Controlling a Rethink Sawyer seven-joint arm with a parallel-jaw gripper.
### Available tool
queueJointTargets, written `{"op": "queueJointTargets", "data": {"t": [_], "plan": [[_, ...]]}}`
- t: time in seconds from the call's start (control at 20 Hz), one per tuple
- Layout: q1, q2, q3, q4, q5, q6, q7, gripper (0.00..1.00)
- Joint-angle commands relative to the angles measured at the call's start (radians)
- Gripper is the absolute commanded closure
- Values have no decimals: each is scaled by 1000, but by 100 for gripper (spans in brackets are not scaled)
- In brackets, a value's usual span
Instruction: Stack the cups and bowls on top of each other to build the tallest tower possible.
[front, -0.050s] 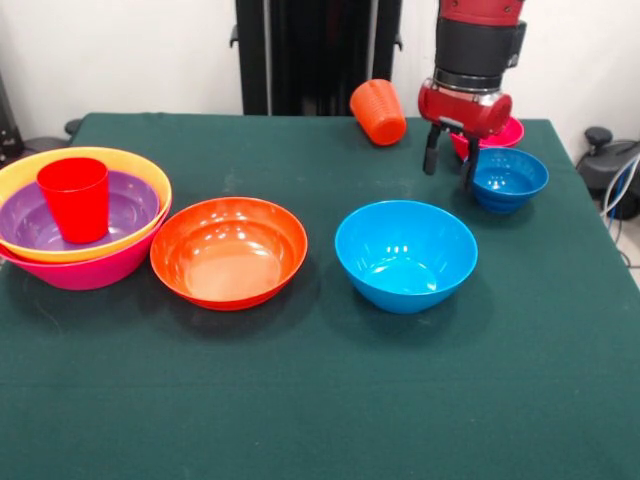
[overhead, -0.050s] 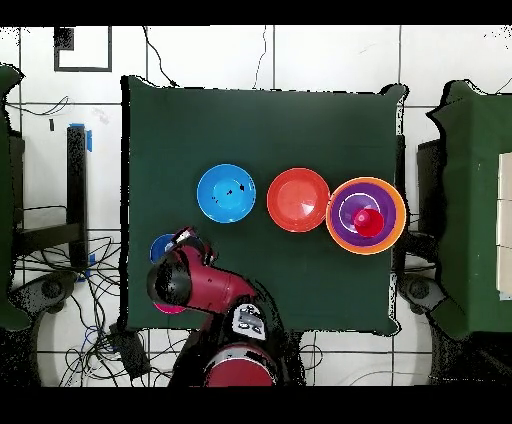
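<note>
Nearest in the front view sit two bowls side by side on the green bench (front, -0.050s: 320, 400): a red-orange bowl (front, -0.050s: 229, 252) at centre left and a medium blue bowl (front, -0.050s: 406, 255) to its right, apart from each other. At the left edge stands the tower (front, -0.050s: 85, 225): a pink bowl (front, -0.050s: 95, 270) at the bottom, a yellow-orange bowl (front, -0.050s: 100, 165) nested in it, a purple bowl (front, -0.050s: 130, 210) inside that, and a red cup (front, -0.050s: 74, 198) upright in the purple one. Far back, an orange cup (front, -0.050s: 378, 112) lies on its side. To its right the gripper (front, -0.050s: 450, 160) hangs with its two dark fingers spread apart and nothing between them, just beside the small blue bowl (front, -0.050s: 508, 179). Behind that, a magenta bowl (front, -0.050s: 505, 134) shows partly, hidden by the arm.

From overhead, the medium blue bowl (overhead, -0.050s: 226, 193) and red-orange bowl (overhead, -0.050s: 298, 200) lie mid-bench, the latter touching the tower (overhead, -0.050s: 366, 215) at the right, with the red cup (overhead, -0.050s: 369, 222) inside. The arm covers most of the small blue bowl (overhead, -0.050s: 160, 247) at the near left; the gripper (overhead, -0.050s: 187, 240) shows at the arm's tip.
</note>
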Motion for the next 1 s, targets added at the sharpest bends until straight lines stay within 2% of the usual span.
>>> {"op": "queueJointTargets", "data": {"t": [0.05,0.25,0.6,1.0], "plan": [[-30,72,134,-63,-34,-104,203,0],[-40,79,167,-62,-35,-123,209,0],[-67,46,225,-32,-48,-114,217,0],[-106,-117,291,80,-32,3,224,0]]}}
